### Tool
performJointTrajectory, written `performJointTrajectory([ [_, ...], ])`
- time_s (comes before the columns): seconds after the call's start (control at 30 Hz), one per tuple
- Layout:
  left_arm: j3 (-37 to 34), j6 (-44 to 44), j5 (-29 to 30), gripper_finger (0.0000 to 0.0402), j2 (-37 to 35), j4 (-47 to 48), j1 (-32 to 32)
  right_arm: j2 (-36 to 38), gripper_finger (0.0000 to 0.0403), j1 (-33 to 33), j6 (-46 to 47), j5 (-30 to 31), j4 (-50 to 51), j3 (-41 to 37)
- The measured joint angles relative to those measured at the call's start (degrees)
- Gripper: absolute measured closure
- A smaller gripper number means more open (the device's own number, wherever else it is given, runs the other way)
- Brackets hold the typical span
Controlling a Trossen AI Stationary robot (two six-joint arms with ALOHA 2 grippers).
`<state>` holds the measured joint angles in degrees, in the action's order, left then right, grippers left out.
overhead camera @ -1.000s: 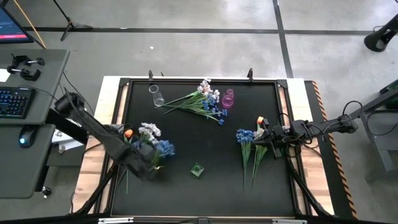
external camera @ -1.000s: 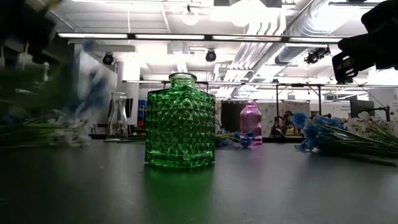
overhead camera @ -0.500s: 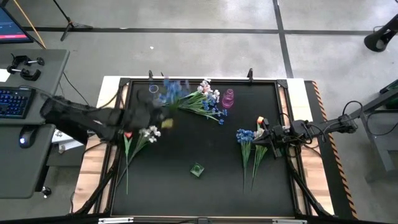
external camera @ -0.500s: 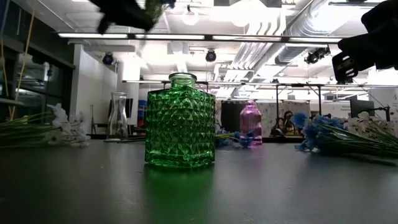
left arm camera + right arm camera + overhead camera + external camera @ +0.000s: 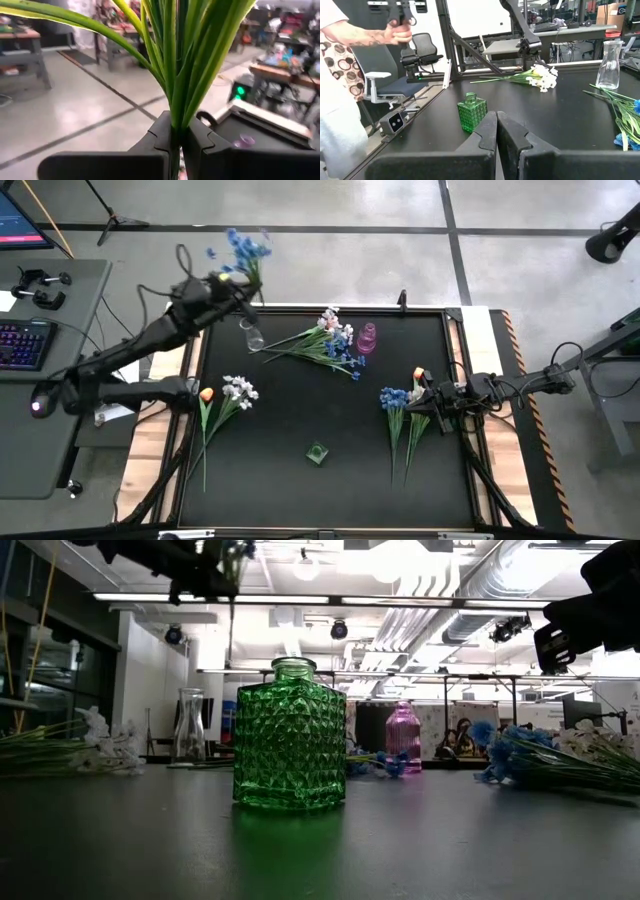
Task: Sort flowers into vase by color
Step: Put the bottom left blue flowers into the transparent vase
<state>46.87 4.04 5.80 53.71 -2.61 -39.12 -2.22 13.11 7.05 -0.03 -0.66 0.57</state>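
1. Your left gripper [image 5: 238, 283] holds the blue-blossomed flower bunch on green stems [image 5: 243, 250] raised above the table's far left corner, its blooms past the far edge in the high view. In the left wrist view the fingers [image 5: 202, 142] pinch the green stems [image 5: 175, 75] tight.
2. The clear glass carafe vase [image 5: 251, 334] stands just below and beside that gripper, near the far left corner of the black table [image 5: 300, 410].
3. A mixed heap of white-pink and blue blossom stems [image 5: 325, 342] lies beside the small pink glass bottle vase [image 5: 367, 338] at the far middle.
4. A white blossom cluster with one orange tulip [image 5: 222, 398] lies at the left edge, stems pointing to the near side.
5. The green faceted square glass bottle vase [image 5: 317, 453] stands alone near the middle front, well apart from all flowers.
6. A blue bunch with an orange tulip [image 5: 404, 405] lies at the right side; your right gripper [image 5: 428, 397] rests just beside it, its jaws closed on nothing in the right wrist view [image 5: 496, 131].
7. A person's arm [image 5: 362, 36] shows beyond the table in the right wrist view.
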Motion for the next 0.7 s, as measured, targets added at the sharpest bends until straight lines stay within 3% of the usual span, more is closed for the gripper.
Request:
performJointTrajectory([
  [0.13,-7.0,3.8,-2.2,0.0399,-6.1,-2.0,-5.0,0.0,0.0402,0.0,0.0,0.0,0.0,0.0],
  [0.3,-14.5,4.8,-3.7,0.0400,-13.0,-6.2,-6.7,0.0,0.0402,0.0,0.0,0.0,0.0,0.0],
  [0.7,-20.0,2.6,2.3,0.0401,-15.1,-5.1,-6.7,0.0,0.0402,0.0,0.0,0.0,0.0,0.0],
])
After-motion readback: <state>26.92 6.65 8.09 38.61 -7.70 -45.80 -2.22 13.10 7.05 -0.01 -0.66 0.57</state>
